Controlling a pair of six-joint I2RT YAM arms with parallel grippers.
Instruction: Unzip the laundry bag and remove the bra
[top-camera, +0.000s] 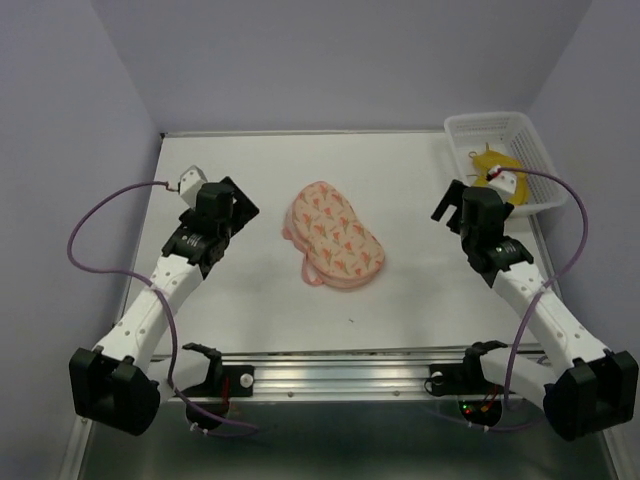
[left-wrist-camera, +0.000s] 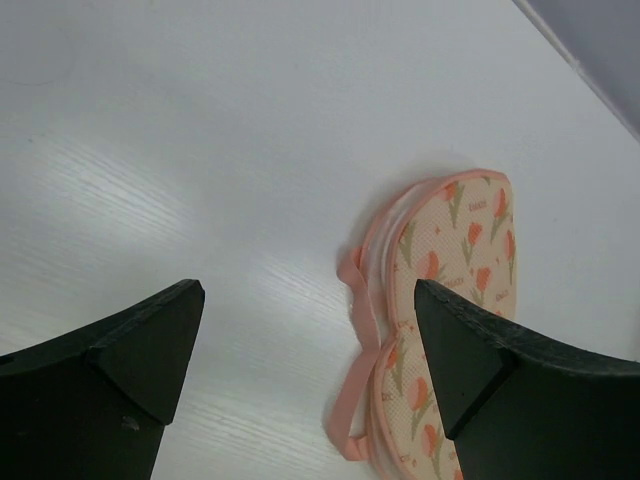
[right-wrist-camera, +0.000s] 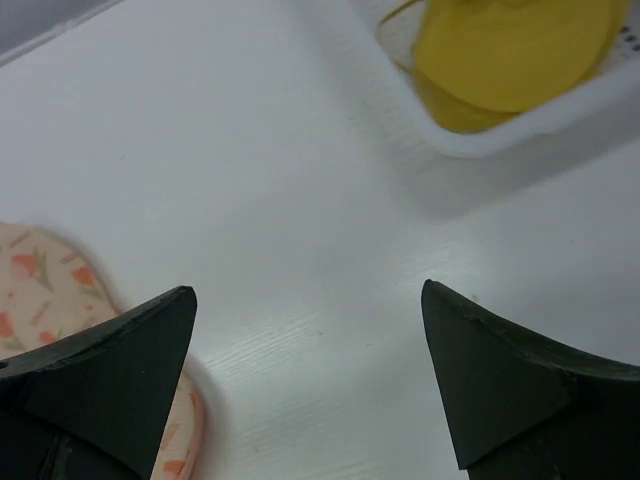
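Left gripper (left-wrist-camera: 308, 300) and right gripper (right-wrist-camera: 308, 295) are being held wide apart over the table (top-camera: 250, 300), with nothing being grasped. The laundry bag (top-camera: 335, 235) is being observed lying flat between them, at 3 o'clock of the left gripper. The bra (top-camera: 497, 170) is being observed inside the white basket (top-camera: 530, 140), at 1 o'clock of the right gripper.
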